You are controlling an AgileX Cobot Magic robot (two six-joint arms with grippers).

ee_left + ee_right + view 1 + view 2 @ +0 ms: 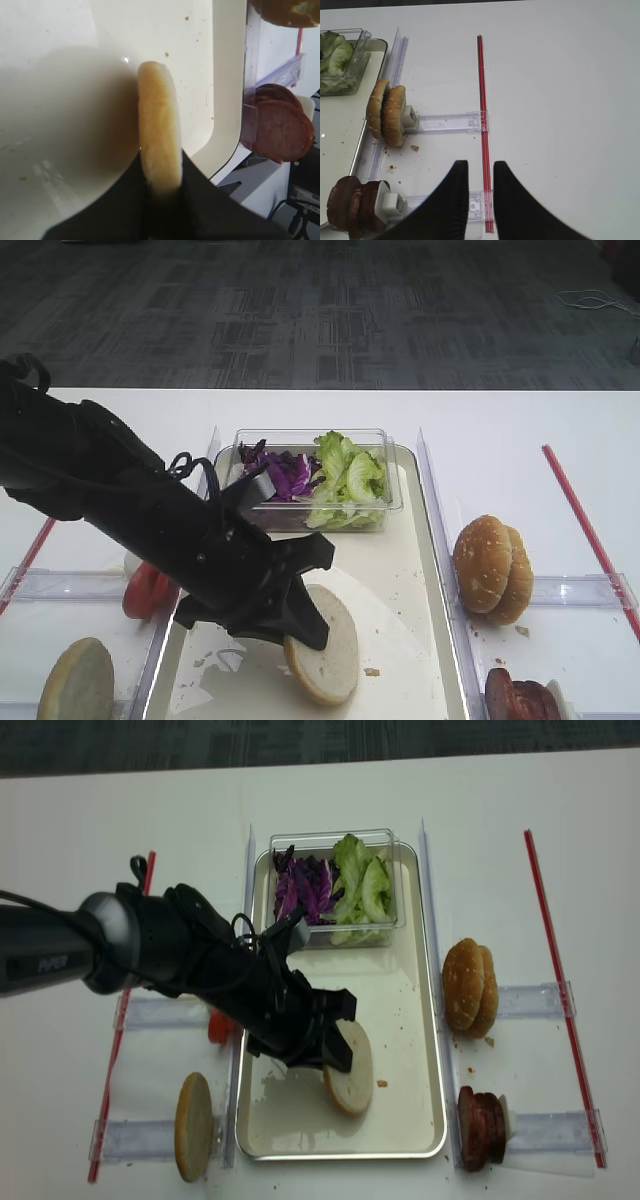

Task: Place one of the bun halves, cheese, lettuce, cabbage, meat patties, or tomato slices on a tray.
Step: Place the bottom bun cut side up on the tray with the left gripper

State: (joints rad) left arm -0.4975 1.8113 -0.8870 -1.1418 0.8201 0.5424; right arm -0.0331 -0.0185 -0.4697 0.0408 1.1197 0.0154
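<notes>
Left gripper [335,1055] clamped tight on the pale bun half [350,1068], fingers [200,200] either side of it in the left wrist view. Bun is pinched edge-on, tilted, low over the tray [420,1020] toward its near end, roughly mid-width. Can't tell if its lower edge touches the tray surface.

Near left corner of the table: another bun half [193,1125] standing on edge in a clear holder [130,1138], just outside the tray's left rim. Tomato slices [145,590] sit just beyond it, mostly hidden behind the left arm.

Near right: meat patties [480,1128] stacked on edge in their holder, just beside the tray's near right corner. Further back, two sesame buns [468,987] on edge, also outside the right rim.

Right gripper [480,190] hangs over bare table to the right of those holders, above a red strip [482,125]. Jaws slightly parted, nothing between them.

Far end of tray: clear plastic box [385,925] holding purple cabbage [303,890] on the left, lettuce [360,885] on the right, touching each other.
</notes>
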